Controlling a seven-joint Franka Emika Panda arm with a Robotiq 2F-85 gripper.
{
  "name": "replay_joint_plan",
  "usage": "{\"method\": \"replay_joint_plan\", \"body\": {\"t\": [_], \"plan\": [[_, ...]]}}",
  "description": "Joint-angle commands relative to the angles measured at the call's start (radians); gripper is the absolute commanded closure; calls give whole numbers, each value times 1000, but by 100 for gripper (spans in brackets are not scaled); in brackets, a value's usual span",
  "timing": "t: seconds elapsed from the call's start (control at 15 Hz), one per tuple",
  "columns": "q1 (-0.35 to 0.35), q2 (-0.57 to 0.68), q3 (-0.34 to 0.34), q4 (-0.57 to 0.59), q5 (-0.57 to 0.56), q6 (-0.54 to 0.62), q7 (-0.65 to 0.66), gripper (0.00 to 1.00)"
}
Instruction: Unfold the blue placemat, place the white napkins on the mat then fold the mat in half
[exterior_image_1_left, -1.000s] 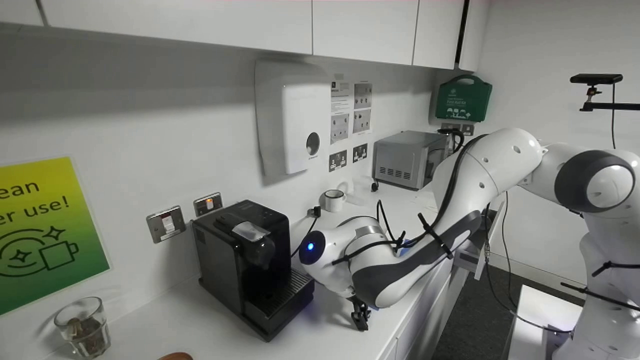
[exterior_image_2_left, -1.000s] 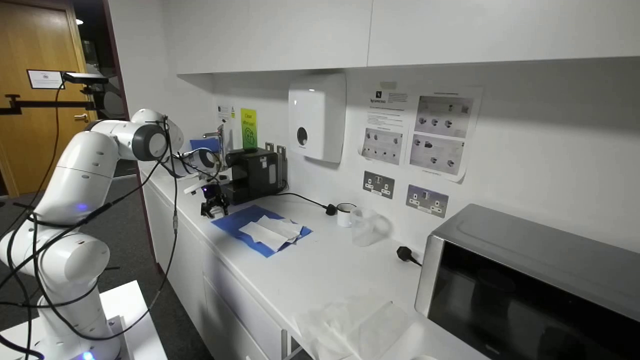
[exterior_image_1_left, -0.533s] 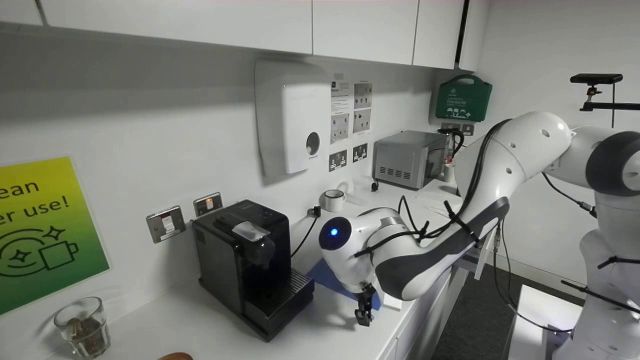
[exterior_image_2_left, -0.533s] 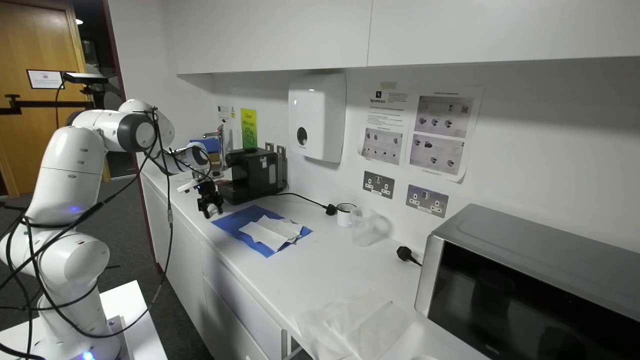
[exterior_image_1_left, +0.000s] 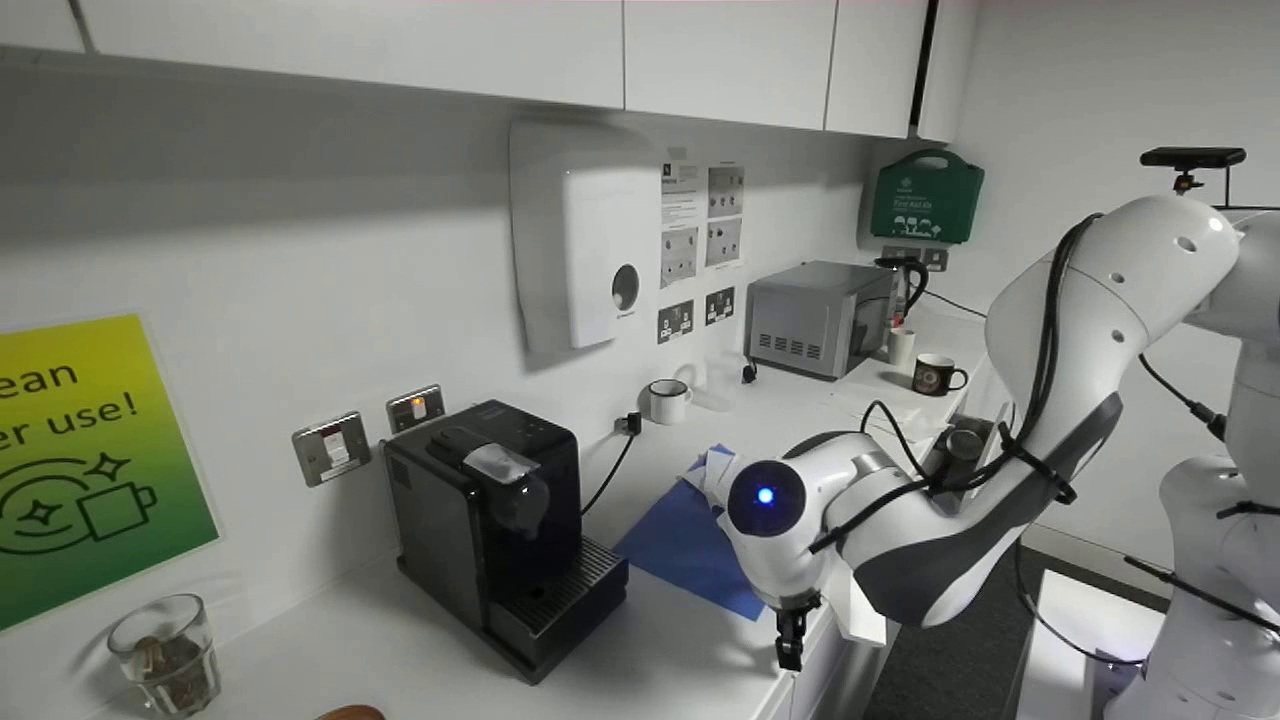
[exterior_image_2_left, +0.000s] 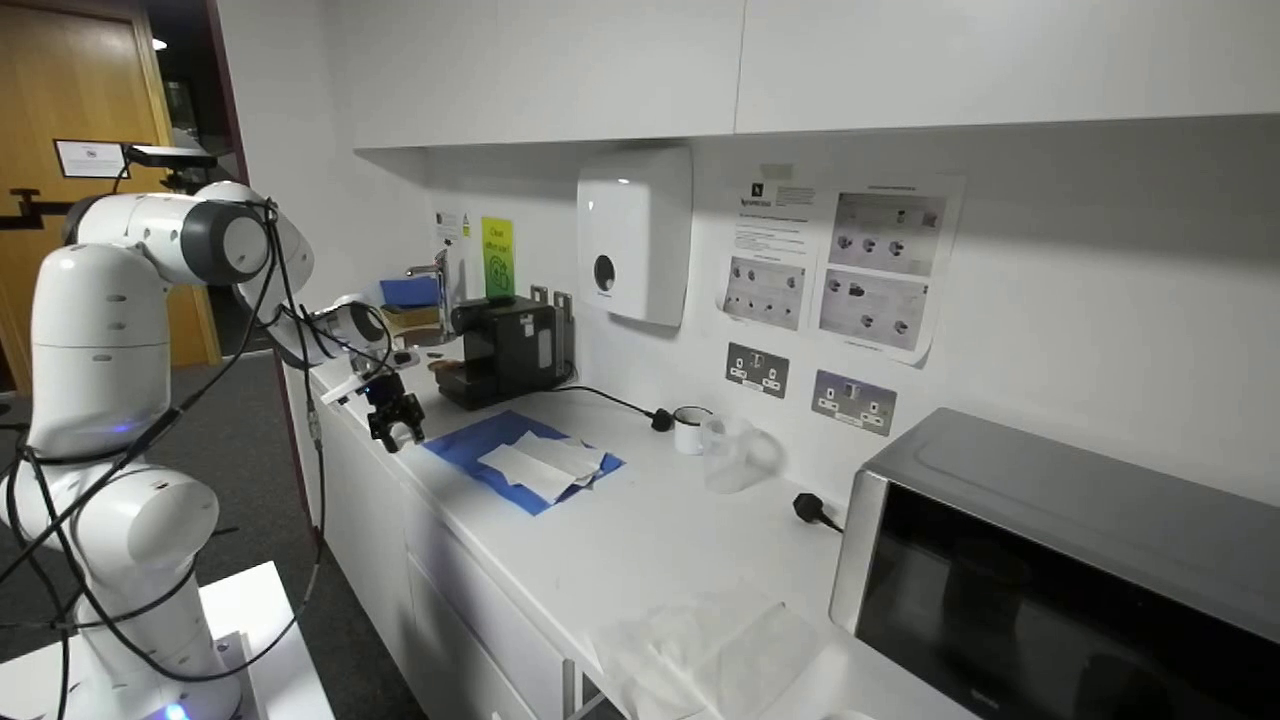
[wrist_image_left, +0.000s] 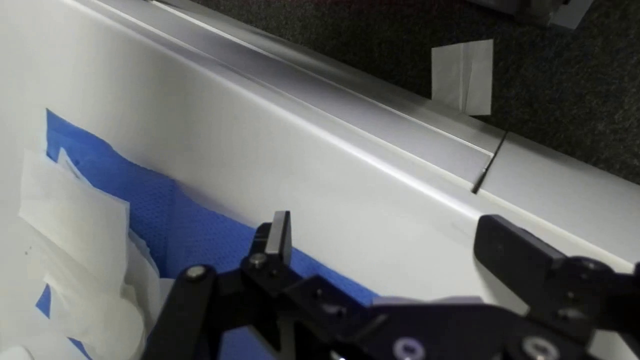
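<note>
My pincer hangs near the front edge of the white counter, its two fingers spread wide with nothing between them. The blue placemat lies unfolded on the counter beside the black coffee machine, with the white napkins loosely overlapped on top. They cover mostly the end away from the machine, toward the microwave; the end by the machine is bare blue. In the wrist view the placemat lies to the lower left, partly hidden behind one of my fingers, and its front edge runs roughly alongside the counter's. In both exterior views its nearest part to me is the front corner on the machine side, close to my fingertips but seemingly apart from them. Foreshortening keeps me from telling its long axis. Unfolding and placing look done, so I judge the fold is what remains: that near corner seems the one to pinch and carry over the napkins toward the microwave, without dragging them off.
</note>
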Motion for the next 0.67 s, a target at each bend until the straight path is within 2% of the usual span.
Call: {"method": "replay_joint_plan", "body": {"t": [0.0,0.2,0.6], "plan": [[-48,-28,30,-73,-97,41,-45,0],[-70,-22,36,-82,-141,63,-66,0],[-101,-23,35,-82,-159,106,-126,0]]}}
